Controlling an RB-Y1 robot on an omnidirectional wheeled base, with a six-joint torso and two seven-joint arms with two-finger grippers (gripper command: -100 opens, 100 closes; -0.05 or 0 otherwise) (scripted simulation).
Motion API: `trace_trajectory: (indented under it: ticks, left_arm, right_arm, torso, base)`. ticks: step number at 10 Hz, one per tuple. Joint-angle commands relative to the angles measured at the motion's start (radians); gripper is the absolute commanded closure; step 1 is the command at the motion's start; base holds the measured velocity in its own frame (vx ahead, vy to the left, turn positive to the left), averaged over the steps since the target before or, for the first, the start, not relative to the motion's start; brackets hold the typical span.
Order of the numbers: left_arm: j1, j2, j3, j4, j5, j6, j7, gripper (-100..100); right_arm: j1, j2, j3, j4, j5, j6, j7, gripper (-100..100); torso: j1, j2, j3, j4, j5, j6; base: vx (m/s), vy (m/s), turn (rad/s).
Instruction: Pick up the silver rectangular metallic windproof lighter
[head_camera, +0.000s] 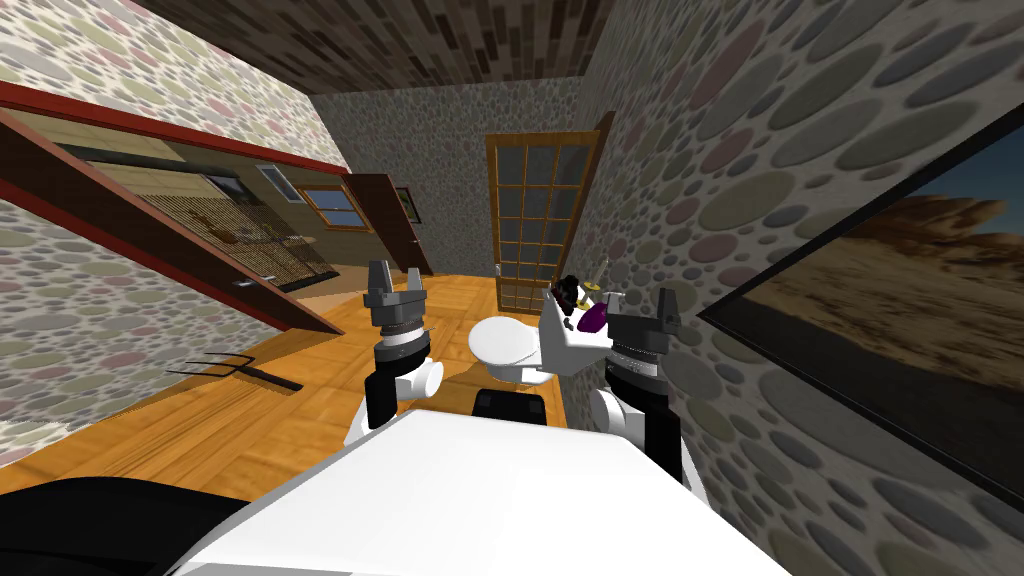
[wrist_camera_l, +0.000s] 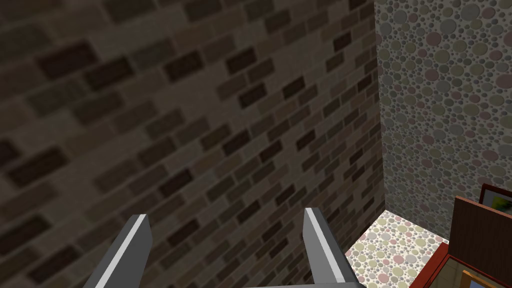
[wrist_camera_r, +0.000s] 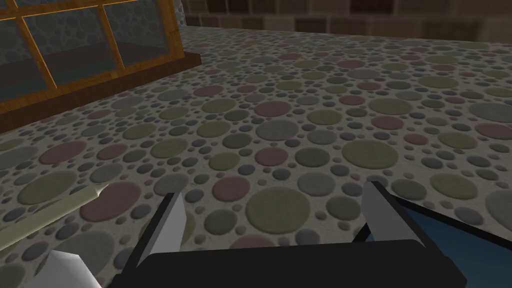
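Note:
A white toilet (head_camera: 505, 345) stands against the pebble-patterned right wall, and several small items lie on top of its tank (head_camera: 570, 345): a black one (head_camera: 570, 290), a purple one (head_camera: 592, 317), a gold one (head_camera: 592, 288) and a small pale one (head_camera: 612, 298). I cannot tell which of them is the lighter. My right gripper (head_camera: 645, 318) is raised just right of the tank, fingers open (wrist_camera_r: 277, 220) and pointing at the wall. My left gripper (head_camera: 393, 285) is held up left of the toilet, open (wrist_camera_l: 225, 250) with nothing between its fingers.
A glazed wooden door (head_camera: 540, 220) stands open near the far end of the narrow room. A dark garden fork (head_camera: 230, 370) lies on the wooden floor at left, near an open brown door (head_camera: 200, 250). A large framed picture (head_camera: 880, 300) hangs on the right wall.

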Motion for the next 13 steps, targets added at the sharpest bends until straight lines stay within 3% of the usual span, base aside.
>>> trace_trajectory:
  ticks: [1, 6, 8, 11, 13]
  left_arm:
    - [0.0, 0.0, 0.0, 0.0, 0.0, 0.0, 0.0, 0]
    - [0.0, 0.0, 0.0, 0.0, 0.0, 0.0, 0.0, 0]
    - [0.0, 0.0, 0.0, 0.0, 0.0, 0.0, 0.0, 0]
    - [0.0, 0.0, 0.0, 0.0, 0.0, 0.0, 0.0, 0]
    - [0.0, 0.0, 0.0, 0.0, 0.0, 0.0, 0.0, 0]
  right_arm:
    - [0.009, -0.038, -0.007, 0.004, -0.002, 0.01, -0.001, -100]
    - [0.065, -0.174, -0.047, 0.024, -0.012, 0.068, -0.01, -100]
    - [0.108, -0.241, -0.078, 0.039, -0.021, 0.112, -0.017, -100]
    - [0.133, -0.298, -0.096, 0.047, -0.026, 0.137, -0.021, -100]
    - [0.188, -0.365, -0.135, 0.064, -0.037, 0.192, -0.029, -100]
  torso:
    - [0.0, 0.0, 0.0, 0.0, 0.0, 0.0]
    - [0.004, 0.001, 0.001, 0.0, 0.001, 0.0]
    - [0.002, 0.001, 0.001, 0.0, 0.001, 0.0]
    - [0.004, 0.001, 0.001, 0.0, 0.001, 0.0]
    - [0.003, 0.001, 0.001, 0.0, 0.001, 0.0]
  base:
    - [-0.002, 0.011, 0.033]
    - [-0.011, 0.045, 0.06]
    - [-0.011, 0.048, 0.095]
    - [-0.011, 0.052, 0.056]
    - [-0.011, 0.069, 0.123]
